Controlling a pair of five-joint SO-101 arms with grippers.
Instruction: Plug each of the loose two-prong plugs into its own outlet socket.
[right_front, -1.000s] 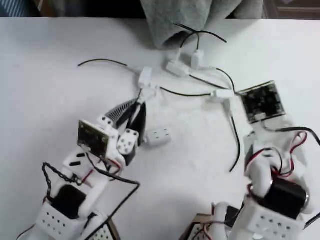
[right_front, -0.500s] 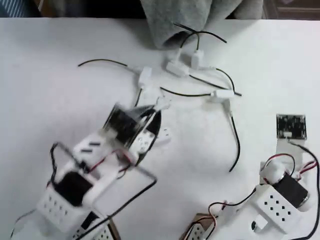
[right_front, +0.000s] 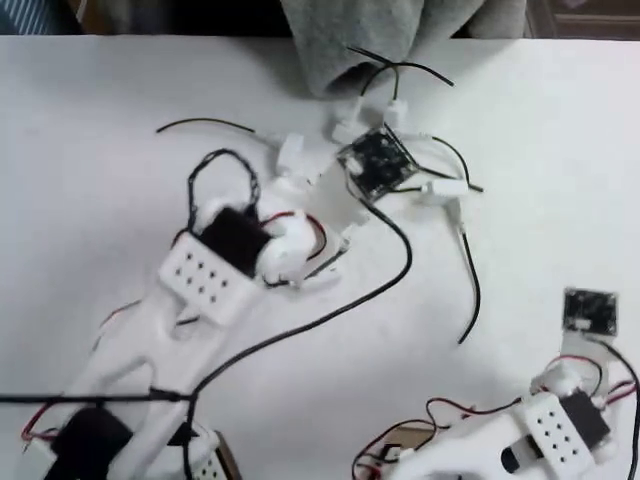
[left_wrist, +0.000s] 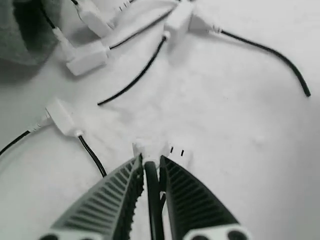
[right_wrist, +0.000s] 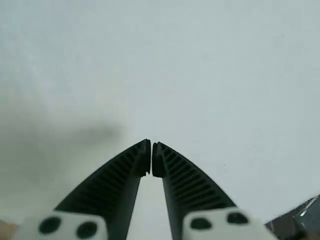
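Observation:
In the left wrist view my left gripper is shut on a black cord, with that cord's white plug at its fingertips. The plug rests against a white outlet socket that shows two slots. Other white plugs sit in their sockets farther out on the table. From above, the left arm stretches to the table's middle and its wrist board covers the gripper. My right gripper is shut on nothing above bare table, and its arm sits at the near right corner.
Several white plugs with thin black cords lie tangled at the back centre. A grey cloth hangs over the far edge. A long black cord trails to the right.
The left arm swung forward and to the right across the table's middle, carrying a plug over the outlet socket. The right arm drew back to the near right corner.

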